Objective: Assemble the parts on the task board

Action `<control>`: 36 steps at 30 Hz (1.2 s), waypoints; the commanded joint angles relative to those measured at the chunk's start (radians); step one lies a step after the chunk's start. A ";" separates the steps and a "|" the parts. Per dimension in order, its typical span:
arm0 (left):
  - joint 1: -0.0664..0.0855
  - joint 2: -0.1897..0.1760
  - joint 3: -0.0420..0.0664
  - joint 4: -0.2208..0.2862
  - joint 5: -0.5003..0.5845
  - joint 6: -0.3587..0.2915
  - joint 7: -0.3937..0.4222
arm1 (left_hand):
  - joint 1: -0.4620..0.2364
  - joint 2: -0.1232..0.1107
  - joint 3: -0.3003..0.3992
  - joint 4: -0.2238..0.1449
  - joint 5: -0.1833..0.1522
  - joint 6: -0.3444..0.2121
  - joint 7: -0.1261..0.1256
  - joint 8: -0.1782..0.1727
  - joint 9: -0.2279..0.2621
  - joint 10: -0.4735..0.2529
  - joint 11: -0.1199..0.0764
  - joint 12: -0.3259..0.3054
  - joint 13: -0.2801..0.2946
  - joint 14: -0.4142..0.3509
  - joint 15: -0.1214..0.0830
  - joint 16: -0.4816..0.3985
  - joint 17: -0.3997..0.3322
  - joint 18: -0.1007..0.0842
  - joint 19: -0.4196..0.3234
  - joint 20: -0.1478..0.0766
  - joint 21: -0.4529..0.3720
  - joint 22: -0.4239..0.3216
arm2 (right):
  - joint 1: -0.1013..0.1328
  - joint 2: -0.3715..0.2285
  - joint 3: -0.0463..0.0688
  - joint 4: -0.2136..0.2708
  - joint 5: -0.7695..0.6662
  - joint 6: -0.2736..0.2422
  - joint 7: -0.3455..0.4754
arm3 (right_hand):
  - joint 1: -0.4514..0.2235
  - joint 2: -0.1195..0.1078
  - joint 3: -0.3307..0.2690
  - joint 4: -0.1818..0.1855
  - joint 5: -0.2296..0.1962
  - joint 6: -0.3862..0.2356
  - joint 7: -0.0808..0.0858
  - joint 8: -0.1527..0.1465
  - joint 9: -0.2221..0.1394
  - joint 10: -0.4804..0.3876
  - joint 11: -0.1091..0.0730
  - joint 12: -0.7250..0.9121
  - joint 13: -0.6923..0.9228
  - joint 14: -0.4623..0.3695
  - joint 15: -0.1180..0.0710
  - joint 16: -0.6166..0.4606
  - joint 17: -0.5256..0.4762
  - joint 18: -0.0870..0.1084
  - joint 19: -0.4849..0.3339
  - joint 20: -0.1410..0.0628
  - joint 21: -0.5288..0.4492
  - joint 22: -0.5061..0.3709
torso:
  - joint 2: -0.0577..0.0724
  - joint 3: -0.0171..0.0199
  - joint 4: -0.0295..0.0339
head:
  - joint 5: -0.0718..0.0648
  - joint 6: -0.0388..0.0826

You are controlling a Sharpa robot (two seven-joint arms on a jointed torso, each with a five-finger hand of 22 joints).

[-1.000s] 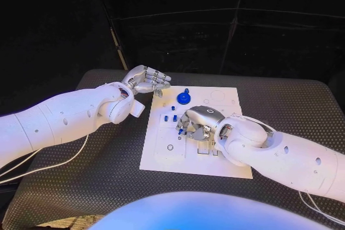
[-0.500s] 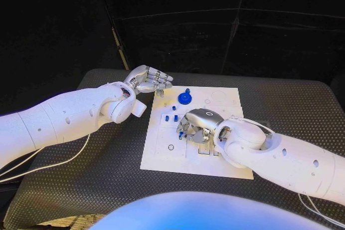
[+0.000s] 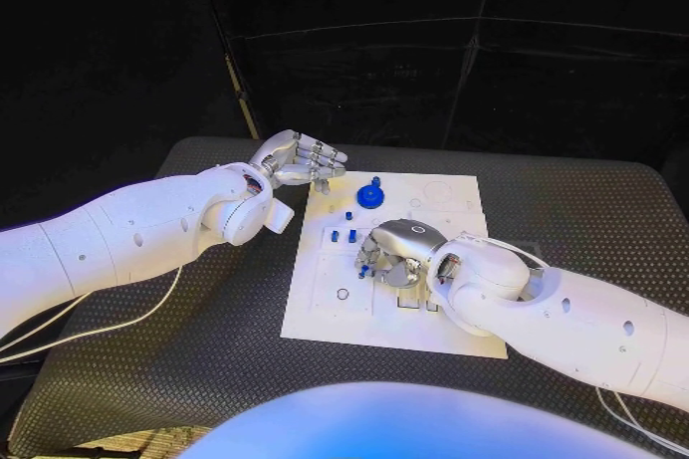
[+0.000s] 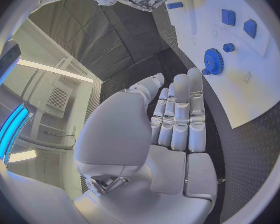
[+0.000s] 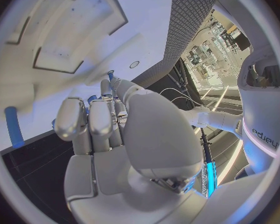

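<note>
Task board [image 3: 324,300]: white plate, flat mid-table, w/ small blue parts on its far half. Blue gear [image 3: 370,194] sits near the far edge; two small blue blocks [image 3: 342,236] stand just nearer, by the board's left side.

R hand [image 3: 395,250] is over the board's middle, back of hand up, fingers curled down above the board around a small blue part [image 3: 363,271] at the fingertips; can't tell if it's actually gripped. R wrist view adds a blue peg [image 5: 14,126] lying on the board beside the fingers, plus rectangular recesses [image 5: 65,45] in the plate.

L hand [image 3: 299,162] hovers off the board's far-left corner, fingers nearly straight and together, holding nothing seen. L wrist view has its fingers [image 4: 180,109] side by side, pointing toward the gear.

Table [image 3: 172,330]: black textured mat. Dark backdrop behind.
</note>
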 commanded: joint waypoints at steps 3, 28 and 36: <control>0.002 0.000 0.001 0.002 0.005 0.011 0.005 | -0.004 0.006 -0.001 0.001 -0.005 -0.001 0.004 -0.003 -0.001 -0.007 0.001 0.005 -0.001 -0.008 0.001 -0.004 -0.001 0.004 -0.009 0.001 -0.003 -0.001 | -0.001 0.003 0.000 -0.001 -0.015 0.015 0.000 | -0.011 -0.003 0.004 -0.001 0.001 0.000 0.005 0.005 0.001 0.004 0.000 -0.004 -0.001 0.036 -0.001 0.004 0.000 -0.012 0.003 0.004 0.006 0.001 | 0.001 0.0002 0.0002 | 0.001 0.000; 0.002 0.001 0.001 0.003 0.005 0.018 0.001 | -0.004 0.007 -0.001 0.000 -0.005 -0.002 0.004 -0.003 -0.001 -0.009 0.001 0.005 -0.001 -0.009 0.002 -0.005 -0.002 0.004 -0.009 0.002 -0.005 -0.002 | -0.006 0.021 -0.013 -0.022 -0.034 0.041 -0.027 | -0.053 -0.017 0.007 -0.003 -0.009 -0.049 0.023 -0.029 -0.007 -0.040 0.018 -0.042 -0.014 0.031 0.013 0.002 -0.014 -0.009 -0.011 0.014 -0.003 -0.013 | 0.000 -0.0007 -0.0002 | 0.003 0.000; 0.002 0.001 0.001 0.002 0.005 0.023 -0.001 | -0.004 0.007 -0.001 0.000 -0.005 -0.002 0.004 -0.003 -0.001 -0.009 0.001 0.005 -0.001 -0.009 0.002 -0.005 -0.002 0.004 -0.009 0.002 -0.005 -0.002 | -0.006 0.023 -0.015 -0.026 -0.036 0.020 -0.022 | -0.089 -0.042 0.008 -0.002 -0.010 -0.124 0.044 -0.074 -0.007 -0.108 0.045 -0.076 -0.035 0.024 0.034 -0.003 -0.031 -0.003 -0.032 0.034 -0.020 -0.038 | -0.001 -0.0007 0.0002 | 0.003 0.000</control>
